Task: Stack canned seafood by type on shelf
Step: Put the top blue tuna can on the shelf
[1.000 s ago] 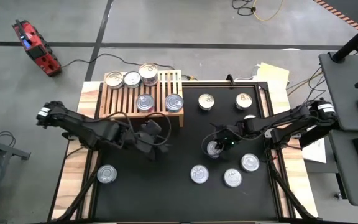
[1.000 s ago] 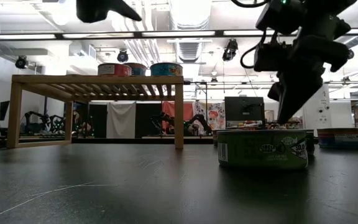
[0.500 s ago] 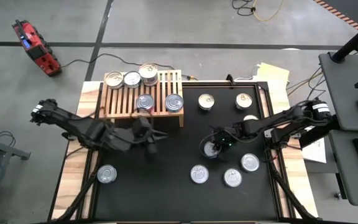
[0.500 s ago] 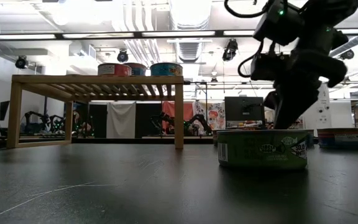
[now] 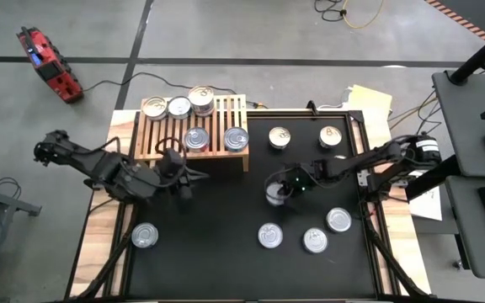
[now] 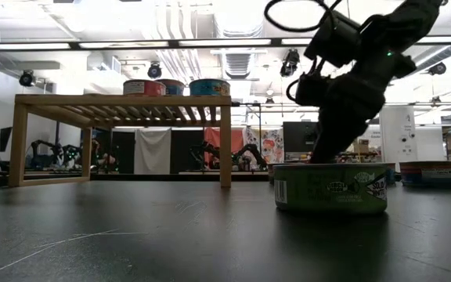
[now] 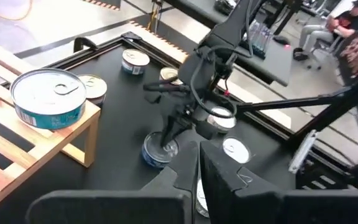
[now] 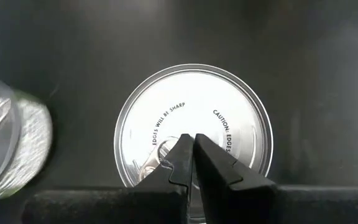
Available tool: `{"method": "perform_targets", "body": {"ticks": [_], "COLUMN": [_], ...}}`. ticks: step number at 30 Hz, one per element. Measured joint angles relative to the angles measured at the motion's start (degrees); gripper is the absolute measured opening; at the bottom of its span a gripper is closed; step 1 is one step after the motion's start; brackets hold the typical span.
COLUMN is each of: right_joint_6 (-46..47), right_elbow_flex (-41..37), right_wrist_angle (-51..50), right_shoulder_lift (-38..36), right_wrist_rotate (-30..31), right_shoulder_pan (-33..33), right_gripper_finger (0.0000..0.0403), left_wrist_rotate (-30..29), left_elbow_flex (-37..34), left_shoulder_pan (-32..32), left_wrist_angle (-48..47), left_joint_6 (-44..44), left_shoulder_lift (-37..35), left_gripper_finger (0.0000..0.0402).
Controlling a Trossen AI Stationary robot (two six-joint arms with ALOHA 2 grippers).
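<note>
In the high view we find the left pincer point(image 5: 178, 177) left of centre, over the black worktop point(image 5: 226, 261) just below the shelf point(image 5: 154, 135). Its fingers point(image 7: 222, 177) are closed together and hold nothing.

The shelf occupies the upper left of the worktop. Five cans stand on its slats: three in a row at the back edge point(image 5: 179, 106), the rightmost of these sitting higher than the others, and two at the front edge point(image 5: 216, 139). In the low view, three cans point(image 6: 174, 87) show on top of the shelf in the upper left of the frame.

One can point(image 5: 145, 235) lies alone at the lower left of the worktop, below the left arm.

At centre, the right pincer point(image 5: 283, 187) is down on the lid of a blue can point(image 6: 330, 186). Its fingers point(image 8: 213, 163) are pressed together, their tips touching the lid near the pull tab; we cannot tell whether they grip the tab. This can stands upright on the worktop, well apart from the shelf.

Above it, in the upper right of the worktop, stand two further cans point(image 5: 279, 137) and point(image 5: 330, 135). Below it, three cans point(image 5: 269, 235), point(image 5: 315, 240) and point(image 5: 338, 220) form a loose group at lower right. All of these stand clear of both pincers.
</note>
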Motion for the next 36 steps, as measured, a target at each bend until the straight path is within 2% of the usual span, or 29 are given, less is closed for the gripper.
{"method": "perform_targets", "body": {"ticks": [9,16,19,22,26,31,36], "right_joint_6": [-1.83,7.2,12.67,18.38,22.87,31.07,36.54], "right_elbow_flex": [1.49,2.58,2.6,2.58,2.08,1.9,1.92], "right_wrist_angle": [-2.32,-10.95,-17.17,-23.94,-25.72,-19.18,-15.89], "right_shoulder_lift": [-2.39,-8.45,-11.01,-12.48,-12.23,-8.29,-4.34], "right_wrist_rotate": [-2.53,-2.16,-2.16,-2.14,-2.07,-1.88,-0.08], "right_shoulder_pan": [-3.03,-3.54,-4.6,-6.08,-7.22,-7.33,-7.14], "right_gripper_finger": [0.0012,0.0012,0.0012,0.0012,0.0012,0.0012,0.0012], "left_wrist_rotate": [-1.35,-1.17,0.49,5.0,7.13,6.18,6.13], "left_elbow_flex": [-0.27,-3.64,-8.51,-15.46,-23.96,-30.01,-31.98], "left_shoulder_pan": [0.0,-0.75,-1.51,-1.58,-0.98,0.6,0.87], "left_wrist_angle": [1.66,5.92,15.75,30.42,45.35,47.16,54.19], "left_joint_6": [-2.45,-10.48,-11.17,-10.48,-12.85,-20.37,-18.88], "left_shoulder_lift": [8.65,13.68,14.02,14.02,14.65,16.31,18.22], "left_gripper_finger": [0.0,0.0,0.0,0.0,0.0,0.0,0.0]}}
